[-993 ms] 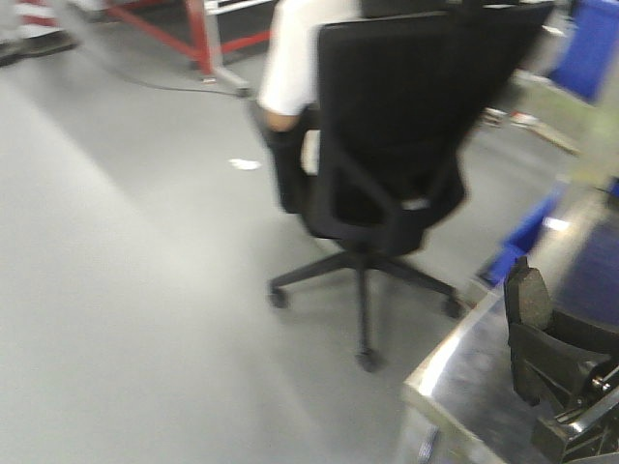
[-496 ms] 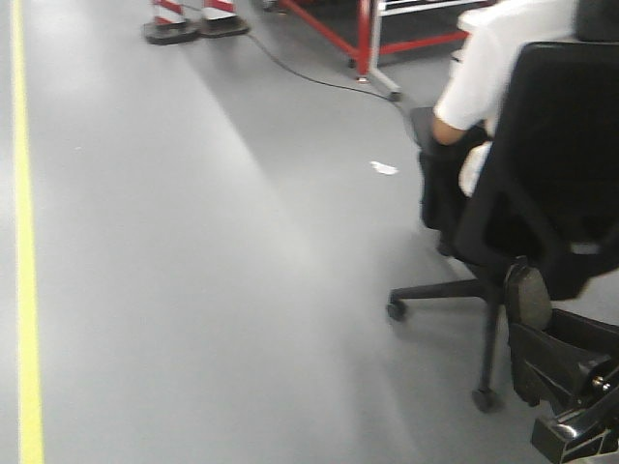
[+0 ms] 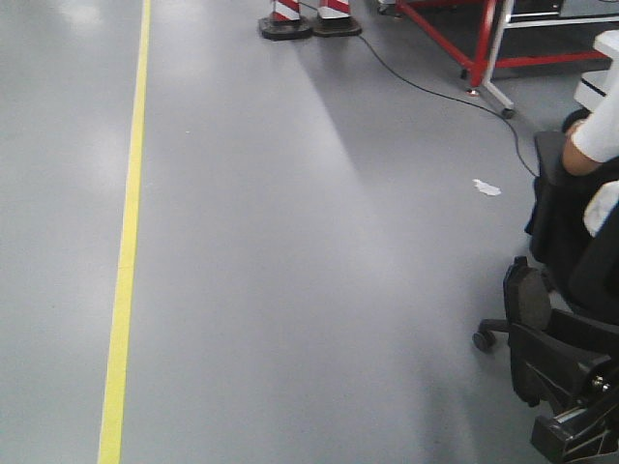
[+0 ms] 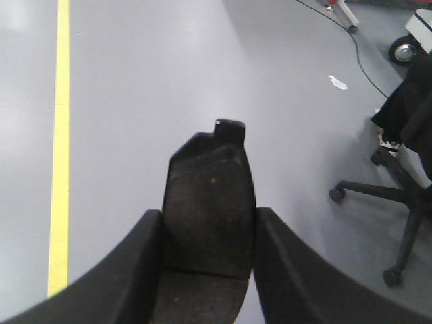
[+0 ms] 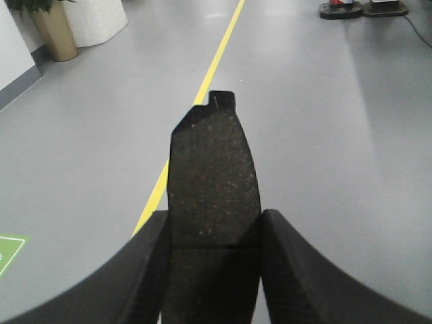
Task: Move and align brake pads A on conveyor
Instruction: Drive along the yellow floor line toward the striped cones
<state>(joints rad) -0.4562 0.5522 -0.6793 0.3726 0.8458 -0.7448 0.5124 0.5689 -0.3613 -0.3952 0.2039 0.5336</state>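
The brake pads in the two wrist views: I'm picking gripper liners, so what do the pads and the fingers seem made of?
The left gripper's brake pad and the right gripper's brake pad look like pressed friction compound: matte dark brown-black, grainy, with pale specks. The fingers look like matte black moulded plastic, possibly printed, with a finely textured surface.

Grey shop floor (image 3: 290, 271), yellow line (image 3: 126, 251).
Red frame (image 3: 474, 39), striped posts (image 3: 308, 12), cable (image 3: 426, 87) at back; office chair (image 3: 571, 280) at rt; planter (image 5: 52, 30).
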